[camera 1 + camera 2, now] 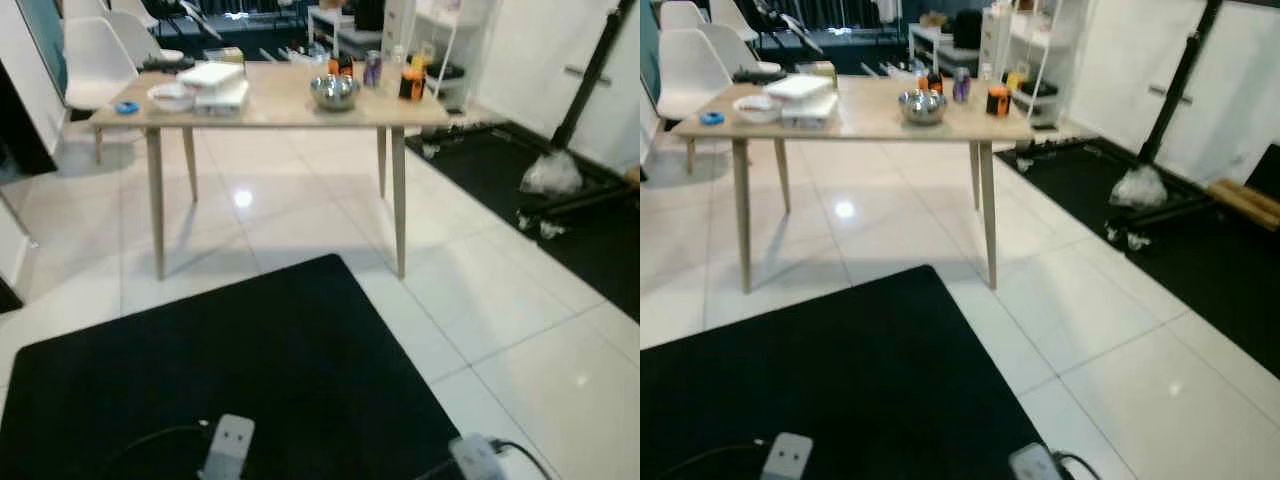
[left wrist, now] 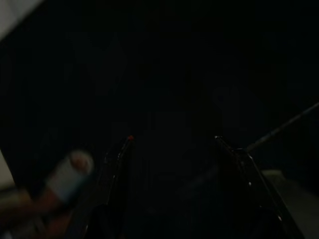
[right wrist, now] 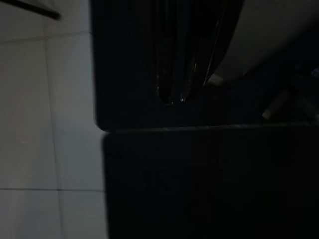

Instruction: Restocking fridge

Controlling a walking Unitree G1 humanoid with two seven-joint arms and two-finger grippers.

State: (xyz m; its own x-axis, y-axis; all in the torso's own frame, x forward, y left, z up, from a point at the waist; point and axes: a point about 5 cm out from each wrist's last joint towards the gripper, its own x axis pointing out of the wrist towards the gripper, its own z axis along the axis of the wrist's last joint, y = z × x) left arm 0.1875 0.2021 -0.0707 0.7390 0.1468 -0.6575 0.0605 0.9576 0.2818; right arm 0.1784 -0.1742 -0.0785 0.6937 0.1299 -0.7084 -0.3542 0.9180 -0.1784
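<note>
Step in hand: judged as the walk-up; the robot stands back from the bench [image 1: 270,108] and nothing is picked up yet.
Goods to restock: the cans [image 1: 372,68] and the orange bottle [image 1: 411,80] stand at the bench's far right end, at about 1 o'clock from the robot, just beside the steel bowl [image 1: 334,91].
Other things on the bench: a stack of white boxes [image 1: 218,84] and a white dish [image 1: 170,96] toward 11 o'clock, a blue ring [image 1: 127,107] at the left edge.
Left gripper [image 2: 174,149]: hangs low over the black mat [image 1: 230,370]; jaws wide apart and empty.
Right gripper [image 3: 182,97]: hangs idle near the mat's edge; jaws drawn narrow, tips nearly meeting, holding nothing.
Doing it well: head for 1 o'clock, so the drinks come within reach from the near long edge; stop square to the bench before either arm is raised.
Edges: the mat's far corner sits near the bench's right front leg [image 1: 399,200], where the footing changes to glossy white tile; the drinks sit close to the bench's right end, so a sweeping reach could tip them off.
Open room: bare tile lies wide at 12 to 2 o'clock; a black stand [image 1: 590,70] with a plastic bag [image 1: 551,173] at its base crowds 3 o'clock; white chairs [image 1: 95,55] crowd 10 o'clock.
Fridge: I cannot tell where it is.
</note>
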